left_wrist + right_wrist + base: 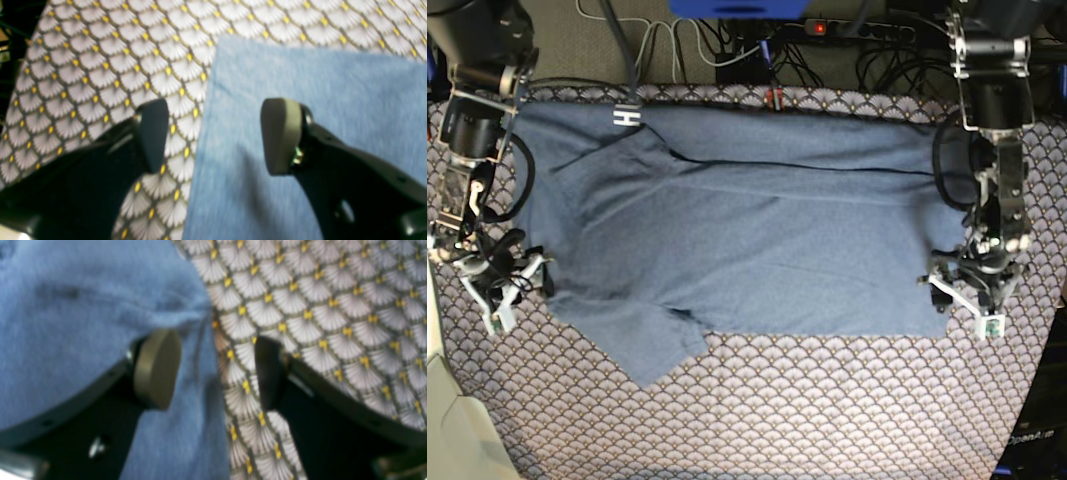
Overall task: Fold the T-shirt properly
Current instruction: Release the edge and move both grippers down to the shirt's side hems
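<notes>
- Patterned tablecloth [827,410] with fan scales is covering the work surface.
- T-shirt [757,245] is lying spread flat across it, one sleeve pointing toward the near edge.
- Left gripper [215,135] is hovering spread over the shirt's edge, gripping nothing.
- Right gripper [215,368] is likewise gaping, straddling the opposite edge.

Setting read as a robotics lab or test room, not a home: two black robot arms, one [477,150] at the left edge and one [992,170] at the right edge of the base view, were mounted at opposite sides of a bench [807,410] covered in a fan-patterned cloth of white scallops with yellow dots. Behind the bench's far edge lay a tangle of loose cables [727,45] and a power strip [857,30] with a lit red switch on a grey floor. A slate-blue T-shirt [757,250] spread on the cloth was the only household item.
</notes>
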You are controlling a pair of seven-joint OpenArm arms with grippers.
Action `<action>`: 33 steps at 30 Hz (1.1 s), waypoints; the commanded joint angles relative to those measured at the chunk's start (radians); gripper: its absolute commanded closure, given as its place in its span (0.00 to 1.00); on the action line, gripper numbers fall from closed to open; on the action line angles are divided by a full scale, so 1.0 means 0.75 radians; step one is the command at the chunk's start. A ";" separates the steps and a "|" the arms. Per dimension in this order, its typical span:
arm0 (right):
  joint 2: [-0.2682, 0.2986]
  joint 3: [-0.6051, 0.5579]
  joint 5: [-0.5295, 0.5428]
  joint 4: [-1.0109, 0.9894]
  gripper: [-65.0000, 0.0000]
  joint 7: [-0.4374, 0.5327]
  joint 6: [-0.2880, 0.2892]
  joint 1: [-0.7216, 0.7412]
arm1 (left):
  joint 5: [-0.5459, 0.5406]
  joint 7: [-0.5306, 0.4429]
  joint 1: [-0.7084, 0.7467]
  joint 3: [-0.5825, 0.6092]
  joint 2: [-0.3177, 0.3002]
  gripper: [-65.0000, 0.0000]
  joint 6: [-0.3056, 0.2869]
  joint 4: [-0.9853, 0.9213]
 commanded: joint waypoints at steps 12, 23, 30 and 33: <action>0.022 -0.131 0.006 -0.265 0.40 0.266 -0.057 0.132 | -0.004 -0.314 -0.168 0.150 -0.014 0.34 0.001 -0.360; 0.016 -0.215 0.006 -0.265 0.47 0.291 -0.073 0.130 | -0.004 -0.539 -0.215 0.152 0.024 0.34 0.001 -0.573; -0.010 -0.217 0.006 -0.265 0.79 0.288 -0.073 0.102 | -0.004 -0.582 -0.350 0.152 0.063 0.34 0.001 -0.800; -0.010 -0.217 0.006 -0.265 0.85 0.288 -0.073 0.092 | -0.004 -0.582 -0.363 0.152 0.069 0.34 0.001 -0.802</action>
